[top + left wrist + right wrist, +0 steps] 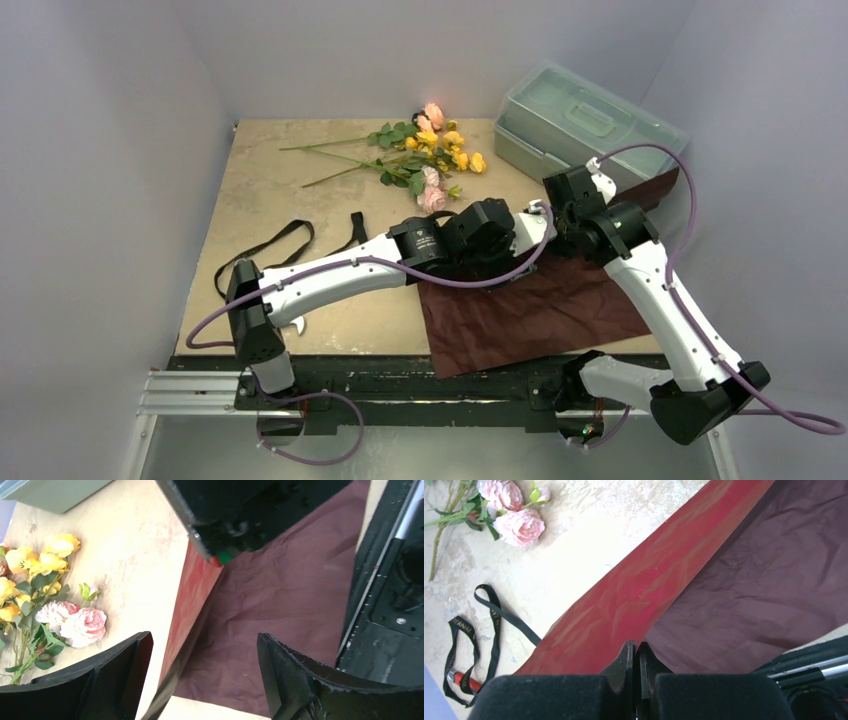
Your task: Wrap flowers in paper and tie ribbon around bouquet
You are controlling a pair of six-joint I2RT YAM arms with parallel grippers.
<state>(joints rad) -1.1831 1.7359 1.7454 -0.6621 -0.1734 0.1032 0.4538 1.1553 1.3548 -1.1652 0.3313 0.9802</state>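
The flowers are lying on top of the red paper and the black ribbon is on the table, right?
Not quite. The flowers are lying on the bare table, apart from the red paper, not on top of it. The top view shows this. The black ribbon is on the table, as you said.

The left arm (330,270) stretches well above the table from its base toward the right. The left claw (202,647) points down with its 2 fingers spread wide and nothing between them. The right arm (660,300) rises from its base and bends forward and left, close to the left wrist, and the right claw (637,652) has its fingers pressed together, pinching a raised edge of the paper (649,590).
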